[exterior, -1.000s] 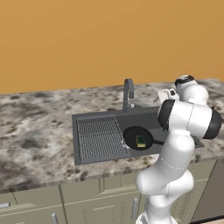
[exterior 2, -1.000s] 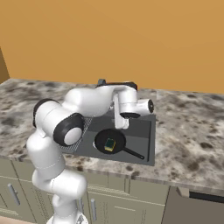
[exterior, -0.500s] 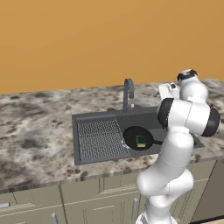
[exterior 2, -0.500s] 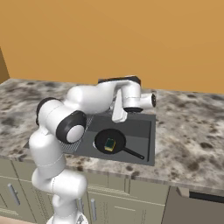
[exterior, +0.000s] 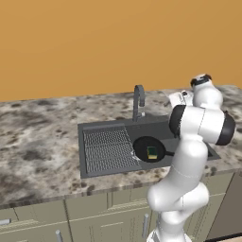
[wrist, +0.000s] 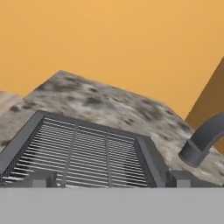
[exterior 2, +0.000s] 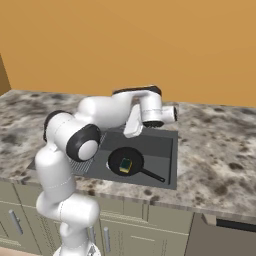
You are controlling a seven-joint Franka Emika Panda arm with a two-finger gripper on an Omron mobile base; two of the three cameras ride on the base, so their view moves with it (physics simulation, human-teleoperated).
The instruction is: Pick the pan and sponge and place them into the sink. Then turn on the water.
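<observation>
The black pan (exterior: 144, 147) lies in the basin of the dark grey sink (exterior: 160, 130), and the green and yellow sponge (exterior: 151, 152) rests inside the pan. From the right base view the pan (exterior 2: 120, 157) carries the sponge (exterior 2: 125, 164), its handle pointing right across the sink (exterior 2: 160, 145). My gripper (exterior 2: 131, 130) hangs open and holds nothing, above the back of the basin, right of the grey arched faucet (exterior: 138, 101). In the hand view the gripper (wrist: 110, 179) has its tips wide apart over the ribbed drainboard (wrist: 78, 153), with the faucet (wrist: 203, 140) at the right. No water is running.
Speckled stone counter (exterior: 38, 137) surrounds the sink, and an orange wall (exterior: 94, 42) stands behind it. Grey cabinet fronts (exterior: 94, 217) run below. The counter (exterior 2: 215, 150) stretches right of the sink.
My hand has risen a little above the sink and tilted, staying open. Pan and sponge have not moved.
</observation>
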